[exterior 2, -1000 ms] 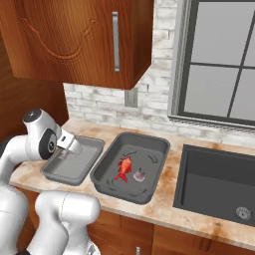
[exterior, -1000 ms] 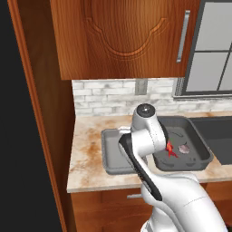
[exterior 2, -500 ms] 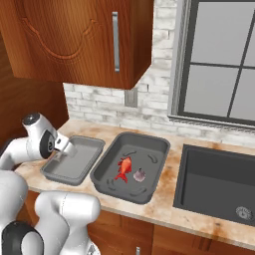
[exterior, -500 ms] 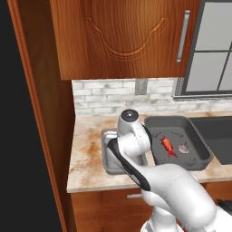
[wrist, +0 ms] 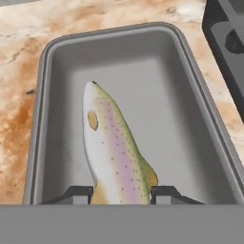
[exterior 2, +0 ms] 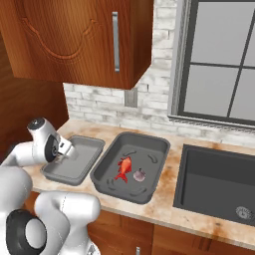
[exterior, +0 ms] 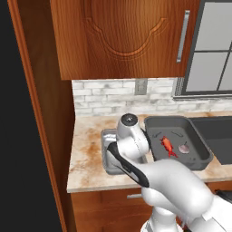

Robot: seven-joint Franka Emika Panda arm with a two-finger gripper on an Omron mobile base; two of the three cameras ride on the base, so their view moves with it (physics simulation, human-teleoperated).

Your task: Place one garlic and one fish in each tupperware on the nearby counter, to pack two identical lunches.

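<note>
The pale fish (wrist: 114,152) hung pinched around its middle between the two fingertips of our gripper (wrist: 121,193), nose pointing out over the floor of the smaller, lighter tray (wrist: 190,119); we could not tell whether it touched the bottom. Over the last second the arm had barely moved, the gripper staying above the small tray, so we judged the carry nearly done and the release the next step. In the right base view the gripper (exterior 2: 62,152) sat low over that tray's left side, the arm folded tight against the base, its elbow raised. The red fish (exterior 2: 123,168) and one garlic bulb (exterior 2: 139,175) lay side by side in the larger tray. Both trays rested close together on the counter (exterior: 88,149). The small tray would then lack only its garlic.
</note>
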